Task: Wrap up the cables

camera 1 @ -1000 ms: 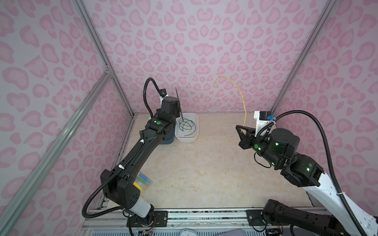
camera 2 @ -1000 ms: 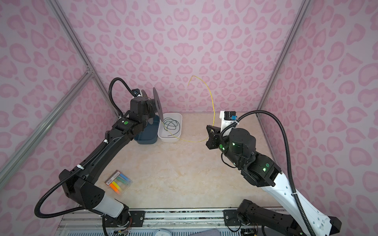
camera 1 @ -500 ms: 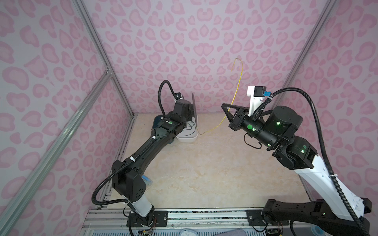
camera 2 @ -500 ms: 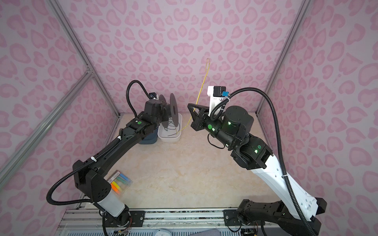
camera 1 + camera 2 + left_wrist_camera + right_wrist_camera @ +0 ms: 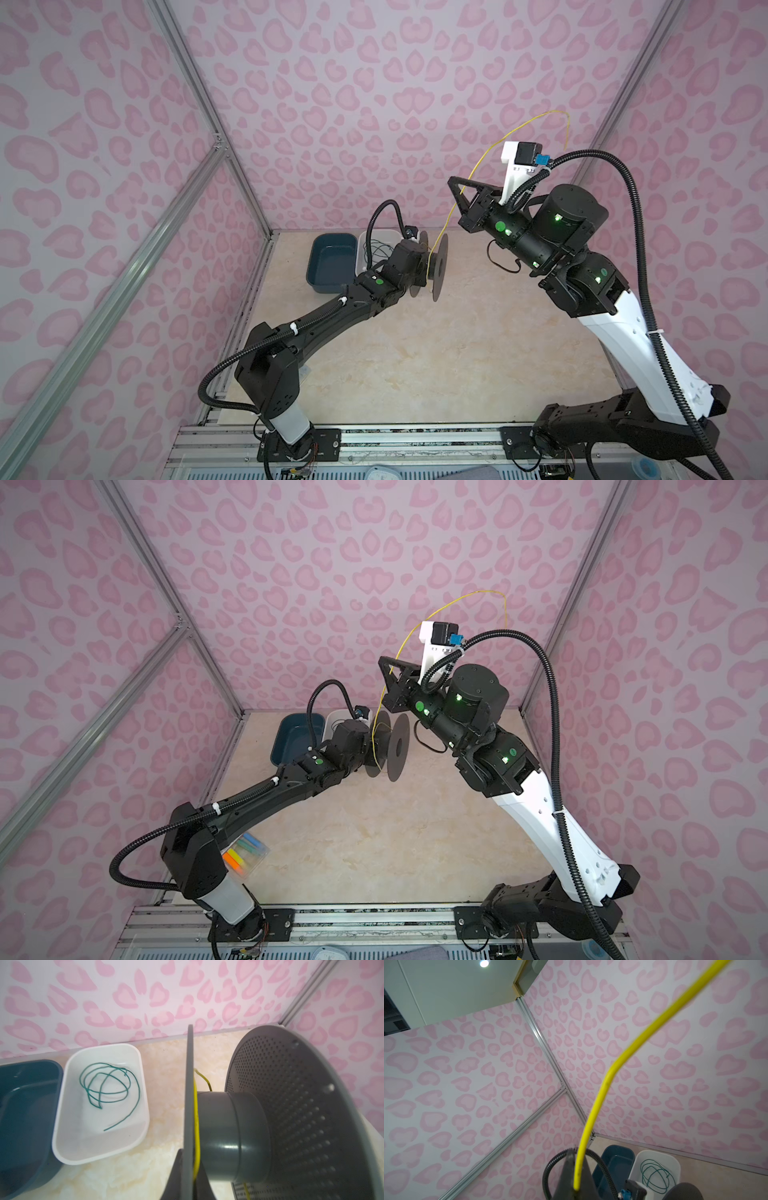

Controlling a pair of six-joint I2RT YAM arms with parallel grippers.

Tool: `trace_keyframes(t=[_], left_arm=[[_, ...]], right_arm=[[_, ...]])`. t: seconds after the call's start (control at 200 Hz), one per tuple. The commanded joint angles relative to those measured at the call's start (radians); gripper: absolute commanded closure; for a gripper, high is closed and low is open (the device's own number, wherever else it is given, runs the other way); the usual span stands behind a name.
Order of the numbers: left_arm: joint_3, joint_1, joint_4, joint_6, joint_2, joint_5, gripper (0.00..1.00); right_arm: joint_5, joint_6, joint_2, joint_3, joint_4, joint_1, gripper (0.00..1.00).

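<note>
Left jaws clamping spool (image 5: 220, 1132), arm outstretched, right jaws pinching yellow cable (image 5: 601, 1095), wrist raised

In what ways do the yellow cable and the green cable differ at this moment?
The yellow cable is clamped in the shut right tool; the green cable is untouched. The yellow one runs through the air to the spool held by the left tool; the green one lies in loose loops inside the white tub. Both are thin, flexible wires.

No legible text, tiny marks on white camera mount (image 5: 510, 165) unreadable
</note>
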Motion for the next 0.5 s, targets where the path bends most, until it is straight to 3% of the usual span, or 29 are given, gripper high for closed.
trace_keyframes(t=[0.0, 0.3, 0.495], left_arm=[[-0.078, -0.015, 0.141, -0.024, -0.062, 0.034, 0.97], [-0.169, -0.129, 0.084, 0.136, -0.121, -0.052, 0.97], [-0.279, -0.186, 0.076, 0.154, -0.165, -0.094, 0.97]], right_arm=[[-0.041, 0.012, 0.004, -0.01, 0.034, -0.067, 1.0], [-0.087, 0.021, 0.056, 0.04, 0.041, -0.225, 1.0], [-0.115, 0.024, 0.124, 0.114, 0.024, -0.281, 1.0]])
